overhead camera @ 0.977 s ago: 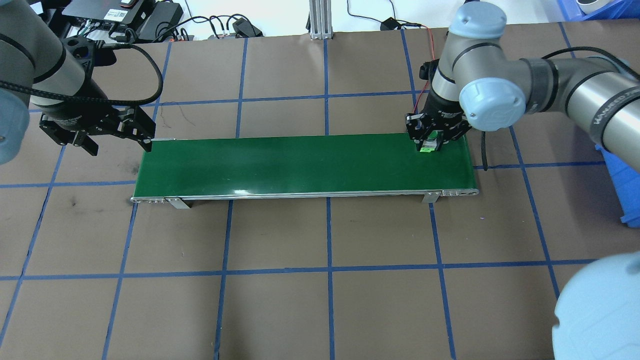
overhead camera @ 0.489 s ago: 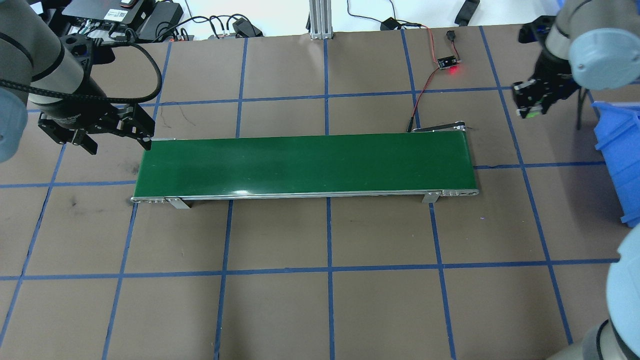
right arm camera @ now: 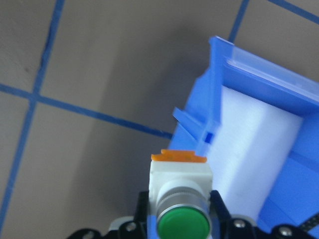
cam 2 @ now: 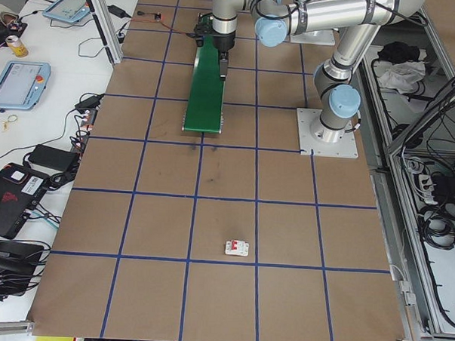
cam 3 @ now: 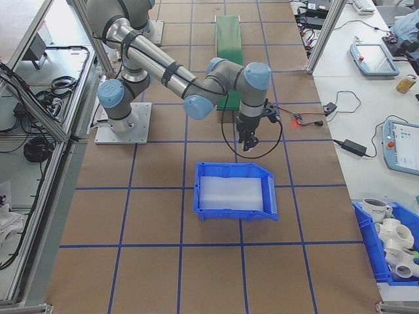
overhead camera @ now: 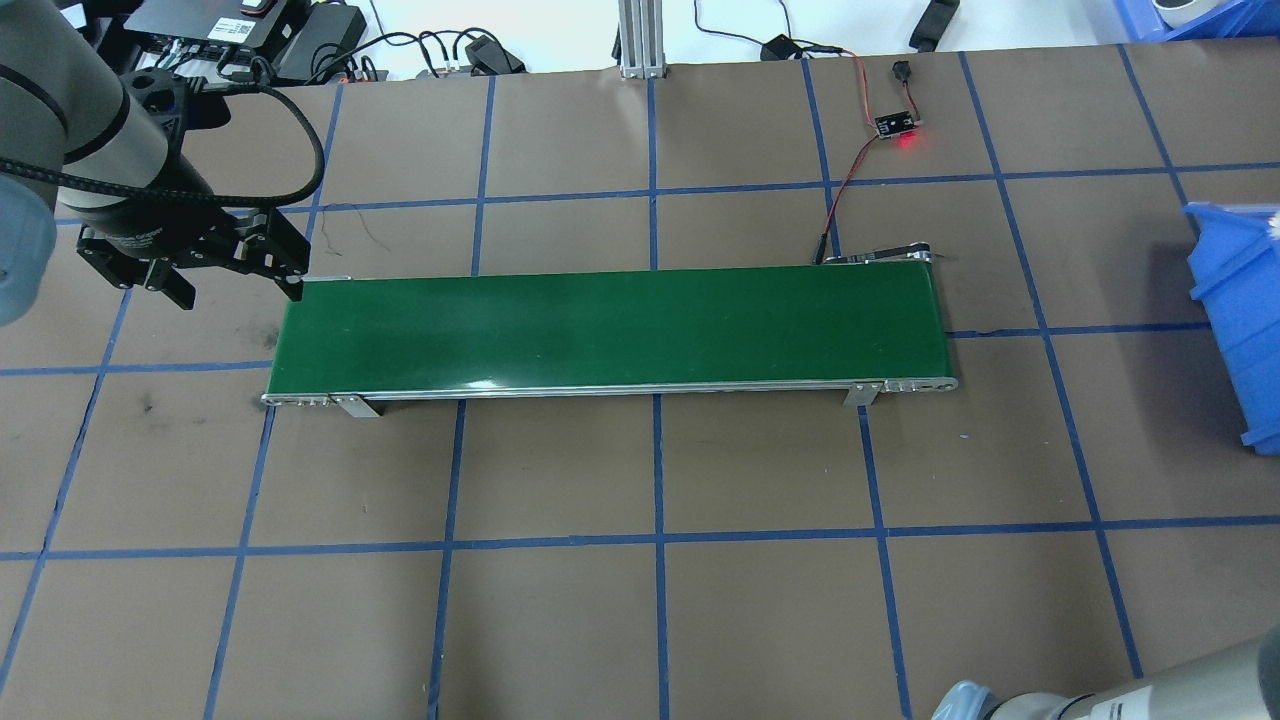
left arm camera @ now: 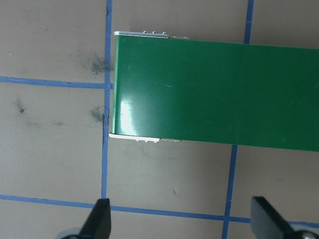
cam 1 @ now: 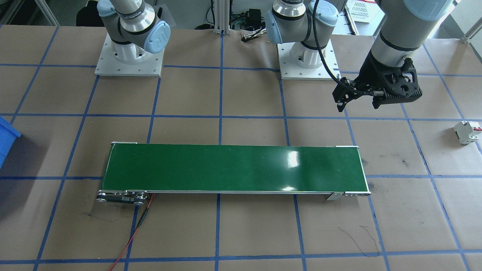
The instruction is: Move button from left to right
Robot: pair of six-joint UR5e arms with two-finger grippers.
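Note:
The button [right arm camera: 180, 196], green-capped with a white body and an orange base, fills the bottom of the right wrist view. My right gripper [right arm camera: 182, 215] is shut on it, hanging above the brown table just beside the near wall of the blue bin [right arm camera: 259, 149]. In the exterior right view that gripper [cam 3: 247, 144] hovers just short of the bin [cam 3: 236, 190]. My left gripper [overhead camera: 240, 297] stands open and holds nothing, off the left end of the green conveyor [overhead camera: 610, 330]; its fingers [left arm camera: 101, 219] frame bare table.
A white circuit breaker [cam 1: 467, 131] with a red mark lies on the table beyond the left arm, also seen in the exterior left view [cam 2: 237, 249]. A small board with a red light [overhead camera: 897, 125] and its wires sit behind the conveyor's right end.
My right gripper lifted the button off the conveyor's right end and carried it right, out of the overhead view, to the blue bin's edge. The left gripper stayed put.

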